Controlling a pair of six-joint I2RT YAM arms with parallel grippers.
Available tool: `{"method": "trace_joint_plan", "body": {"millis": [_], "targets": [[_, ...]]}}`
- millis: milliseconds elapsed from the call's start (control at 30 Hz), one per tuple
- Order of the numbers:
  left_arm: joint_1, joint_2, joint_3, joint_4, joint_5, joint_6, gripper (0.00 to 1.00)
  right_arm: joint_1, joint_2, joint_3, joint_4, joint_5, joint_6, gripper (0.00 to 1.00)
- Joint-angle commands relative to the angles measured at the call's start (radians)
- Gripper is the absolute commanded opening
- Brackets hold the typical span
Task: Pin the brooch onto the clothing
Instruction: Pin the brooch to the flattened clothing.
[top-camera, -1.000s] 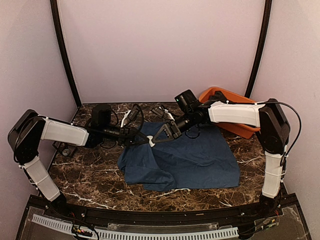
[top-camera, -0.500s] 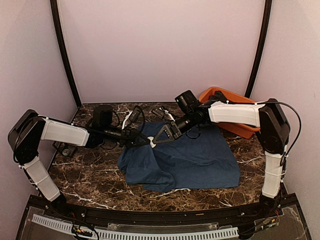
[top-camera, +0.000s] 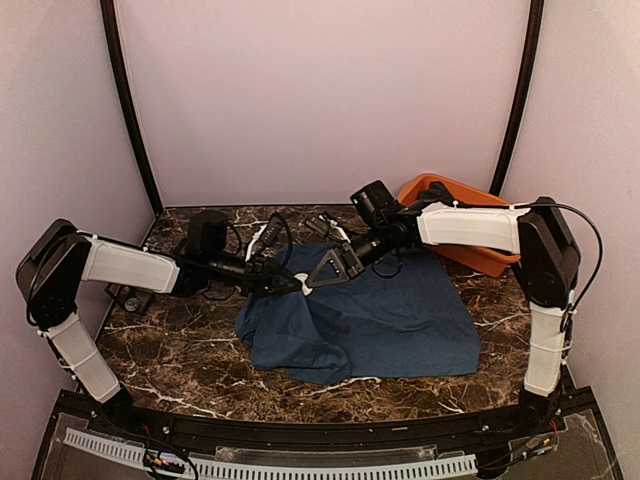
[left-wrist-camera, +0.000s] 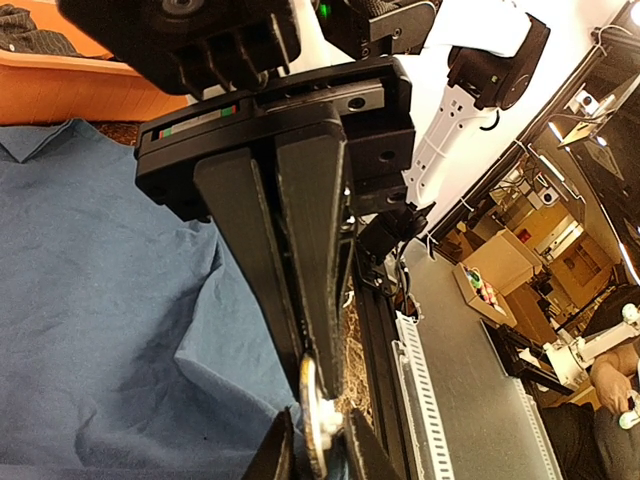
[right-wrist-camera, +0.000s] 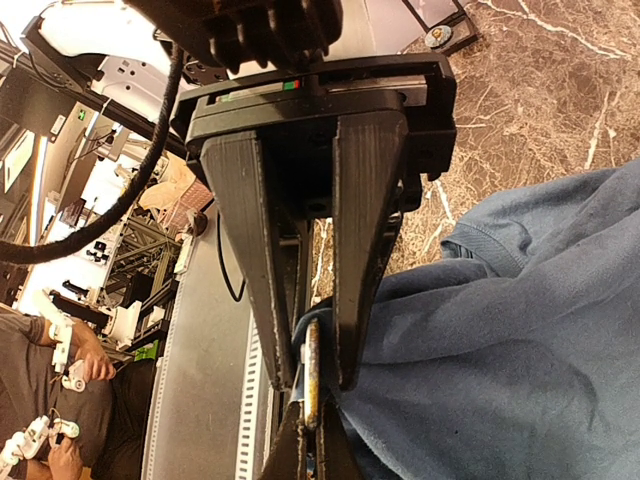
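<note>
Two robot arms meet over one navy clothing (top-camera: 390, 315) item, a T-shirt spread on the dark marbled surface (top-camera: 180, 350). At the clothing's far left edge, both hands converge on a single small white brooch (top-camera: 303, 287). The right hand (top-camera: 318, 275) has its two fingers (left-wrist-camera: 300, 250) pressed nearly together, pinching the brooch by its edge. The left hand (top-camera: 272, 278) brackets the same disc, with a raised fold of the clothing between its two fingers (right-wrist-camera: 365, 250). A narrow gap shows there, and whether they bear on the brooch cannot be told. One orange tub (top-camera: 478, 258) sits beyond the clothing's far right corner.
</note>
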Motion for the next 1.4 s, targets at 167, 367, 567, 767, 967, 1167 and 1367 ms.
{"method": "trace_joint_plan", "body": {"millis": [167,367,567,767,967,1167,1367], "targets": [[-0.007,-0.021,0.017,-0.052,-0.053,0.025,0.17,0.004,-0.029,0.013,0.036,-0.058,-0.009,0.00],[-0.007,-0.032,0.014,-0.071,-0.077,0.038,0.19,0.005,-0.029,0.014,0.034,-0.059,-0.011,0.00],[-0.010,-0.043,0.017,-0.122,-0.119,0.071,0.19,0.009,-0.032,0.013,0.033,-0.066,-0.011,0.00],[-0.014,-0.056,0.005,-0.093,-0.132,0.060,0.21,0.016,-0.031,0.013,0.032,-0.071,-0.012,0.00],[-0.015,-0.068,-0.016,-0.022,-0.118,0.019,0.24,0.019,-0.029,0.008,0.033,-0.075,-0.014,0.00],[-0.015,-0.069,-0.019,-0.017,-0.118,0.018,0.24,0.019,-0.037,0.003,0.032,-0.073,-0.015,0.00],[-0.015,-0.068,0.010,-0.173,-0.173,0.115,0.19,0.019,-0.042,0.003,0.032,-0.070,-0.014,0.00]]}}
